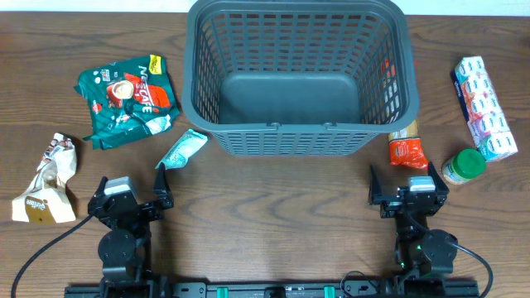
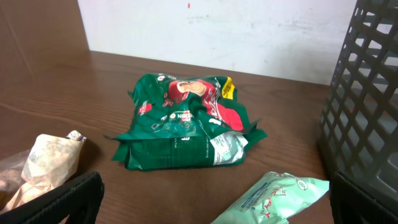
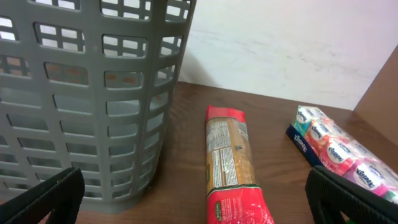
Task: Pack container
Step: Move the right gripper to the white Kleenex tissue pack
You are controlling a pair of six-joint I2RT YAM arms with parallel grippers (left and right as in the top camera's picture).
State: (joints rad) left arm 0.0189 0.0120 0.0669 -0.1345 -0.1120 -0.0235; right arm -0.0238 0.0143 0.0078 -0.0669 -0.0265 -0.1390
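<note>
The container (image 1: 290,142) – a big dark grey basket with lattice sides – sits at the far middle of the bench (image 1: 273,207), its open top facing up.

To its left lies a green coffee packet (image 1: 128,99). A pale green sachet (image 1: 182,149) rests just off the container's front left corner, and a crumpled beige bag (image 1: 48,182) lies well out beyond both.

Off the front right corner a red-and-tan packet (image 1: 406,147) lies close to the lattice wall. A green-lidded jar (image 1: 464,165) stands just past it, and a pack of tissues (image 1: 484,108) lies farther right.

The 2 arms wait on the near side of the container – the left arm (image 1: 120,240) below the sachet, the right arm (image 1: 422,244) below the red-and-tan packet. Both sets of jaws stand wide apart, holding nothing.
</note>
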